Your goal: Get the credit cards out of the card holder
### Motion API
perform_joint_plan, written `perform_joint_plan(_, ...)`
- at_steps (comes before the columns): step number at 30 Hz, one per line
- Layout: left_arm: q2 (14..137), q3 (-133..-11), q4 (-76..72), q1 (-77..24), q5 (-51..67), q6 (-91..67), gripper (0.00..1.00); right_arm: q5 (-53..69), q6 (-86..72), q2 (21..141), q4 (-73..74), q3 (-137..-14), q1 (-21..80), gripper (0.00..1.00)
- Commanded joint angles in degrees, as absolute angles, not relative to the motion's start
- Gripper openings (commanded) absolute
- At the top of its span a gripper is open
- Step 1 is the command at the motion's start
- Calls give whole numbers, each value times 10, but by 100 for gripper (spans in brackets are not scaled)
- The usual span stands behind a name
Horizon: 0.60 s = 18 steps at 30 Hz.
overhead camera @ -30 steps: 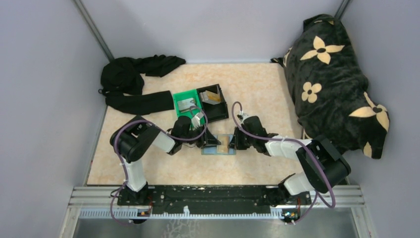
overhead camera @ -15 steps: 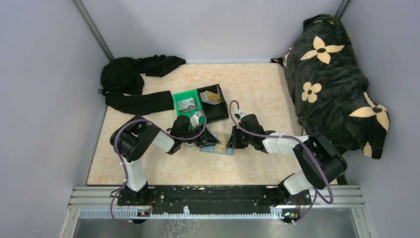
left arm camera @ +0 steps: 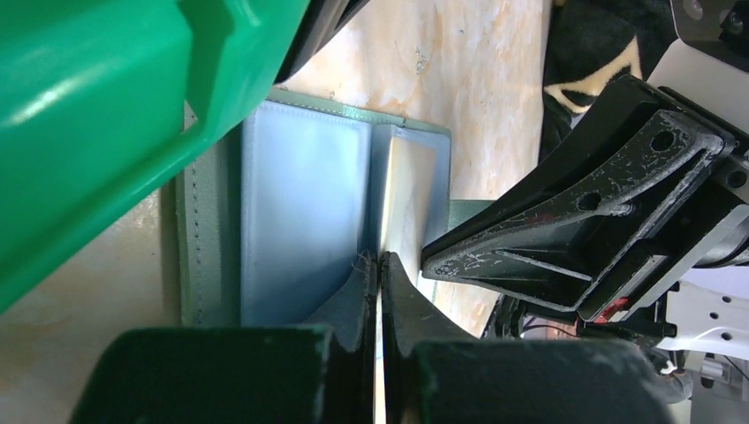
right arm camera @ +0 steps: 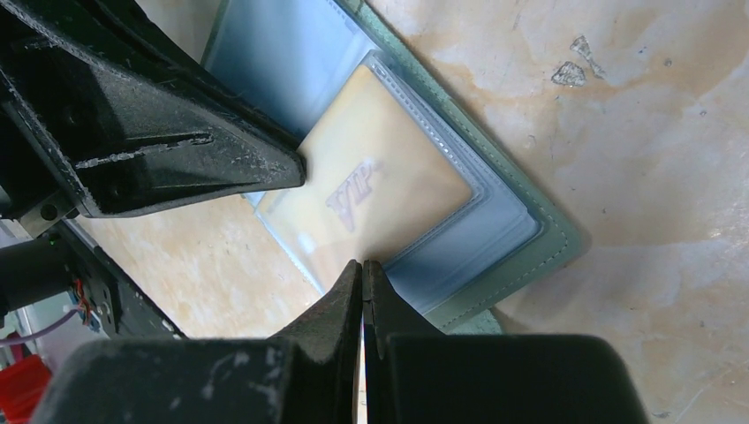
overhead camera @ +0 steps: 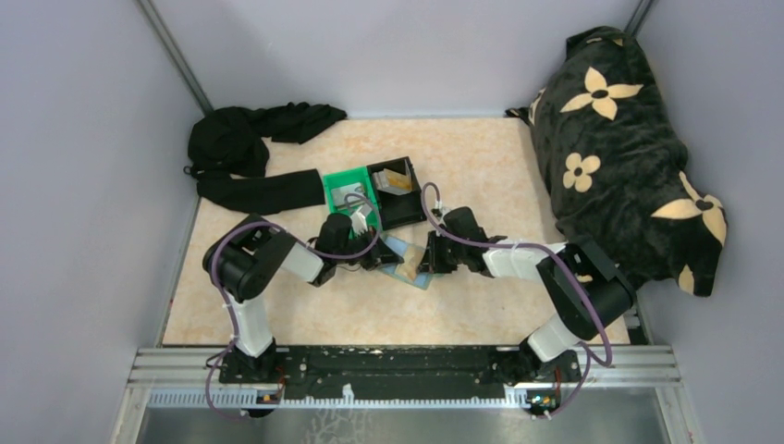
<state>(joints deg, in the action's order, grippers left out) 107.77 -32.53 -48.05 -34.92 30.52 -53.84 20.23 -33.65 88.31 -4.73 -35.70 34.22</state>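
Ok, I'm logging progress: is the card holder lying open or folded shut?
Open. The card holder lies spread, both panels apart, with its clear inner sleeves and a tan-gold card facing up.

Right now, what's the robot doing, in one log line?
left gripper shut on credit card | right gripper shut on card holder | card not out

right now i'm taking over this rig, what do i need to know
Left tool: shut, pinching the clear sleeve that holds a tan card.
Right tool: shut on that sleeve's edge too.
Card holder: lies open between the arms, near the green bin and black bin.
Done: card-like pieces lie in both bins.
Left: the tan card is not out; whether others remain, cannot tell.
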Motion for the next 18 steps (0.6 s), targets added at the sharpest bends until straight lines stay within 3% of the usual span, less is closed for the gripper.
perform_joint_plan(1,1069,-336,-492,-385,388,-540,0,225,-351,915,-159,-373,369,0)
perform_joint_plan(10,1033,-304,-466,-355,397,-515,0,205,-349,920,-163,-343,369,0)
perform_joint_plan(14,1025,-282,-475,-339,411,-512,13,200,-349,923,-162,-335,368,0)
perform_joint_plan(18,1023,-263,-511,-338,419,-531,11,195,-346,918,-151,-334,366,0)
